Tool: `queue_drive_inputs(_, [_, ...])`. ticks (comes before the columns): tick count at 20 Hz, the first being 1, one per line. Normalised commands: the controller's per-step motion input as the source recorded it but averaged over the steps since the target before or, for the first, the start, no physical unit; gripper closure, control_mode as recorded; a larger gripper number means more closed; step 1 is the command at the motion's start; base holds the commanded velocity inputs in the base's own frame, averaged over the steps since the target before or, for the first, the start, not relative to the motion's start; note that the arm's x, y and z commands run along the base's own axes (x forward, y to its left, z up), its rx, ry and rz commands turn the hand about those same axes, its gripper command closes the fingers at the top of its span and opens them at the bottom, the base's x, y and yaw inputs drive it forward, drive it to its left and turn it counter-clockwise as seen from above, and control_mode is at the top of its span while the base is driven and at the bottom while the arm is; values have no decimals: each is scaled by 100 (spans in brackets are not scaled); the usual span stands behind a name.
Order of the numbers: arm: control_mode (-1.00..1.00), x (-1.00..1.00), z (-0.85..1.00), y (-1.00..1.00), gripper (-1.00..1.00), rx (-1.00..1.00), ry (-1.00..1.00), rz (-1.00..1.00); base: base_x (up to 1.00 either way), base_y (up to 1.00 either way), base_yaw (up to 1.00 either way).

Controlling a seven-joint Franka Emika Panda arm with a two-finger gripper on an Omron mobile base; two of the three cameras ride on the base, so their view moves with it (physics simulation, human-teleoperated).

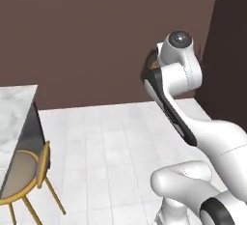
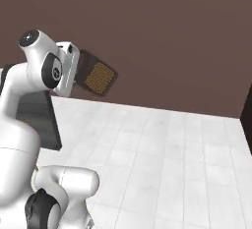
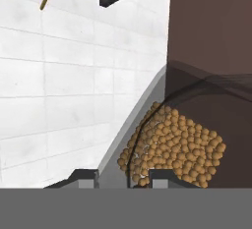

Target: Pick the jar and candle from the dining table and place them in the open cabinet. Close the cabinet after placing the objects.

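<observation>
My gripper is raised in the air in front of the brown wall, shut on the jar, a clear glass jar with tan-brown grains. In the hand view the jar lies tilted just beyond the fingertips, and the gripper closes at its rim. In the left base view the arm hides nearly all of the jar. The dining table, white marble with grey veins, ends at the far left, well away from the hand. The candle and the cabinet are out of view.
A tan-seated chair with gold legs stands under the table's end. White tiled floor stretches ahead to the brown wall. A tall dark panel rises at the right.
</observation>
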Motion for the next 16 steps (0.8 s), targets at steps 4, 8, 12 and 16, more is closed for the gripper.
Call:
queue_drive_inputs(4, [100,0,0,0,100,0,0,0,28,-15,-48])
queue_drive_inputs(8, [100,0,0,0,100,0,0,0,28,-6,-46])
queue_drive_inputs(12, [100,0,0,0,100,0,0,0,17,0,-44])
queue_drive_inputs(16, [100,0,0,0,100,0,0,0,2,0,-43])
